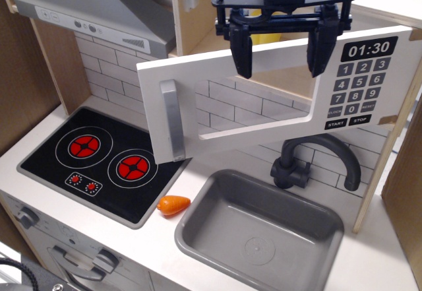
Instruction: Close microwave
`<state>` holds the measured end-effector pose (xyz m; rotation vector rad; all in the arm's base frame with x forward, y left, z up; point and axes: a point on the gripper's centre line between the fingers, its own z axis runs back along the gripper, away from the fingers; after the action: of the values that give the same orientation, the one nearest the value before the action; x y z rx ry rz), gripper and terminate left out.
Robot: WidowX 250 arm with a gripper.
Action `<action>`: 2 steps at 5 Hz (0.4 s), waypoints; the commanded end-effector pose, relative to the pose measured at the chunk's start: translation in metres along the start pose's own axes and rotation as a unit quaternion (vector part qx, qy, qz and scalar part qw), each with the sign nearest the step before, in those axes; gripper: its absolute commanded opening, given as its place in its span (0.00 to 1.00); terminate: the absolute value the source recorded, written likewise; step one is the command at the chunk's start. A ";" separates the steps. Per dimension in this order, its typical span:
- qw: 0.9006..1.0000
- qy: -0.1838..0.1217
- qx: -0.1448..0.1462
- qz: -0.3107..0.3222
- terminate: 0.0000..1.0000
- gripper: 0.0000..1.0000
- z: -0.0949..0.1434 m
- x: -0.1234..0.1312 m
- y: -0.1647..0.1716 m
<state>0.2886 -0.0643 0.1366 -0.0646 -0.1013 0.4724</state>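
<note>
The microwave's wide white door (217, 109) stands swung open, its left edge with the grey bar handle (171, 123) out over the counter. The clear window shows the tiled wall behind. The black keypad panel (359, 83) reads 01:30 at the door's right end. My black gripper (281, 52) hangs open at the door's top edge, above the window, with its two fingers (242, 52) spread wide and nothing between them. Whether it touches the door I cannot tell. A yellow thing (267, 38) shows inside the microwave cavity behind the gripper.
A grey slanted extractor hood (99, 14) hangs at upper left over a black hob (99, 159) with two red rings. A grey sink (257, 228) with a black tap (316, 162) lies below the door. A small orange toy (173, 204) lies between the hob and the sink.
</note>
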 end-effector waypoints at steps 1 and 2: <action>1.000 0.000 0.000 0.000 0.00 1.00 0.000 0.000 0.000; 1.000 -0.025 0.001 0.001 0.00 1.00 -0.006 -0.008 0.001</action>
<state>0.2771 -0.0667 0.1099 -0.0220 -0.0884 0.4787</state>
